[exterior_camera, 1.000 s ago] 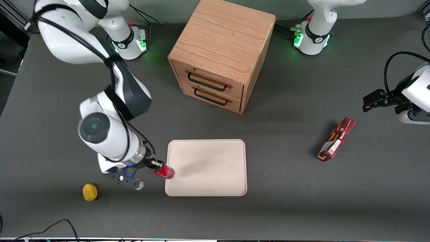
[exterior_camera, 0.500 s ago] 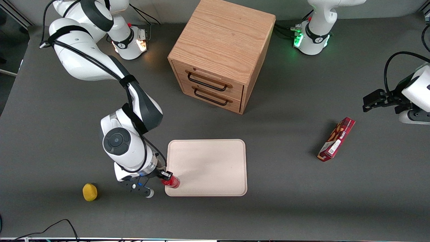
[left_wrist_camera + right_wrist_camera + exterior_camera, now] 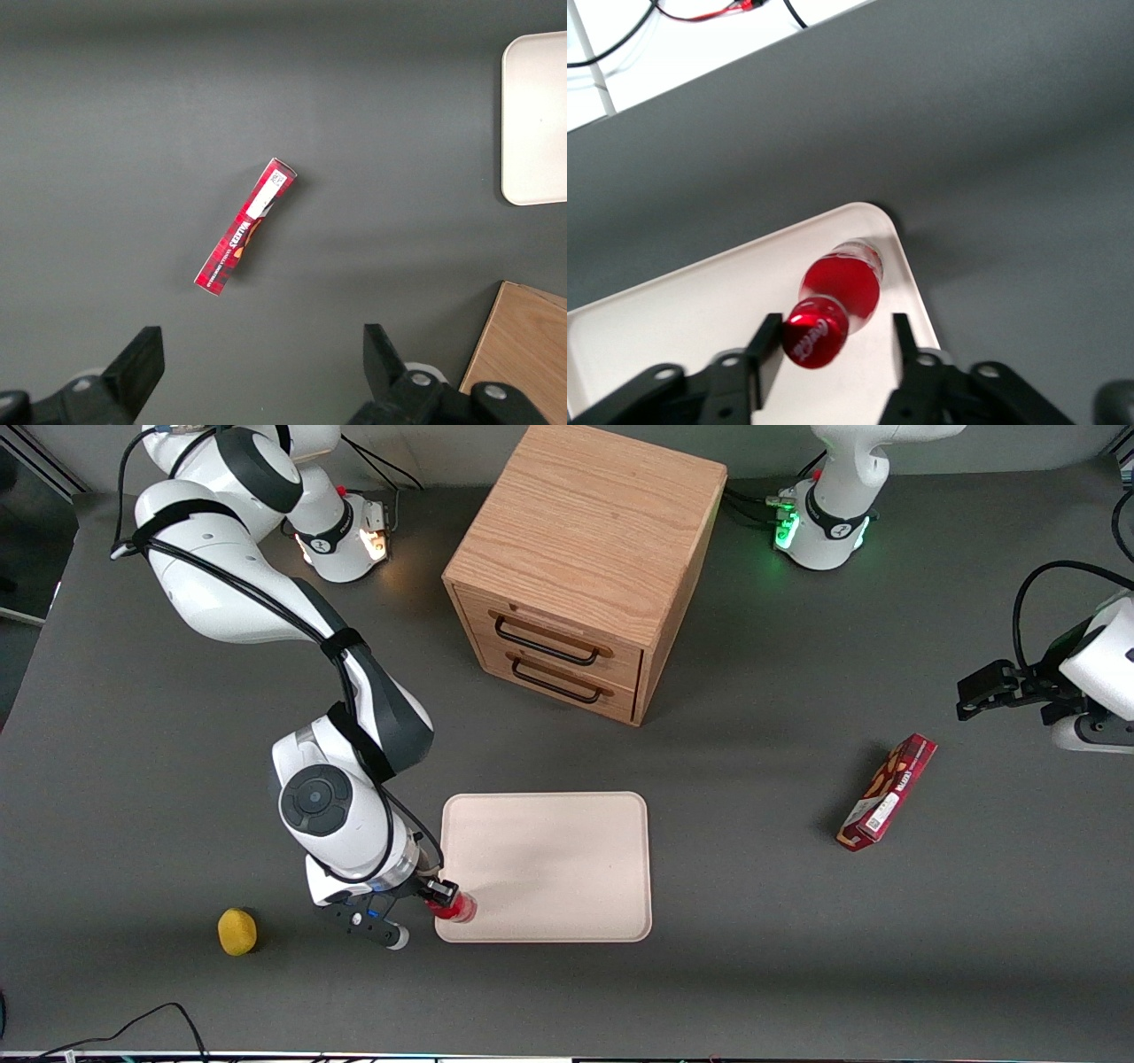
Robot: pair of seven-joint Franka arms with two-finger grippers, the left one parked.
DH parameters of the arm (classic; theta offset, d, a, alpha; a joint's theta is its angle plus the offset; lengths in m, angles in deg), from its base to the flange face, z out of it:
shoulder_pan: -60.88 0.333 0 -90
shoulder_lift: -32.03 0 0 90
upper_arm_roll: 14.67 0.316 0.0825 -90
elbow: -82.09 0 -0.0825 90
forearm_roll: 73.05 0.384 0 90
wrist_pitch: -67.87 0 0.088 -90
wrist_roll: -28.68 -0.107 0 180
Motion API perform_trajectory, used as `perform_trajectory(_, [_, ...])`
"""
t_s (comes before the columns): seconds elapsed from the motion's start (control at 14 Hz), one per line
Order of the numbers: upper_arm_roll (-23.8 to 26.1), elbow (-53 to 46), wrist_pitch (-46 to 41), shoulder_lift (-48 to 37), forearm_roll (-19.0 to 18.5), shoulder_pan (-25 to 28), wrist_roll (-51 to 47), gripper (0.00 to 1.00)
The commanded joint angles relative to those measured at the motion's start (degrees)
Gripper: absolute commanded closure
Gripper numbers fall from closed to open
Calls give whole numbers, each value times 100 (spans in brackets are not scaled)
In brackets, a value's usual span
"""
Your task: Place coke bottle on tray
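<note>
Now the right arm's gripper (image 3: pixel 830 341) has its jaws spread either side of the slim red coke bottle (image 3: pixel 835 297), upright between them on the pale beige rectangular tray (image 3: pixel 673 310), near its corner; withdrawing carelessly could tip it off.

Even overhead light, soft shadows, sharp

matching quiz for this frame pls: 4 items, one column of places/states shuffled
Items:
1. coke bottle
2. yellow fruit
3. snack box
4. gripper

Places/states:
A. on the table toward the parked arm's end
B. standing on a corner of the tray
C. fingers apart either side of the bottle cap
D. on the table beside the working arm, off the tray

Pairs: 1-B, 2-D, 3-A, 4-C
</note>
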Motion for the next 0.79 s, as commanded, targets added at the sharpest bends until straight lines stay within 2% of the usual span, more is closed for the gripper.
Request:
perform_trajectory(0.0, [165,-194,-754,-362,-163,-46,292,0])
perform_trajectory(0.14, [419,-133,-1713,-1195,-137,-247,944,0])
perform_trajectory(0.29, [455,199,-2653,-2284,46,-362,1138,0])
perform_trajectory(0.43, [307,533,-3506,-3268,817,-599,2013,0])
perform_trajectory(0.57, [-559,1444,-3922,-4611,1660,-644,2727,0])
perform_trajectory(0.64, [-1199,2241,-3836,-5367,2152,-644,3287,0])
perform_trajectory(0.71, [-1771,3041,-3496,-6027,2453,-644,3780,0])
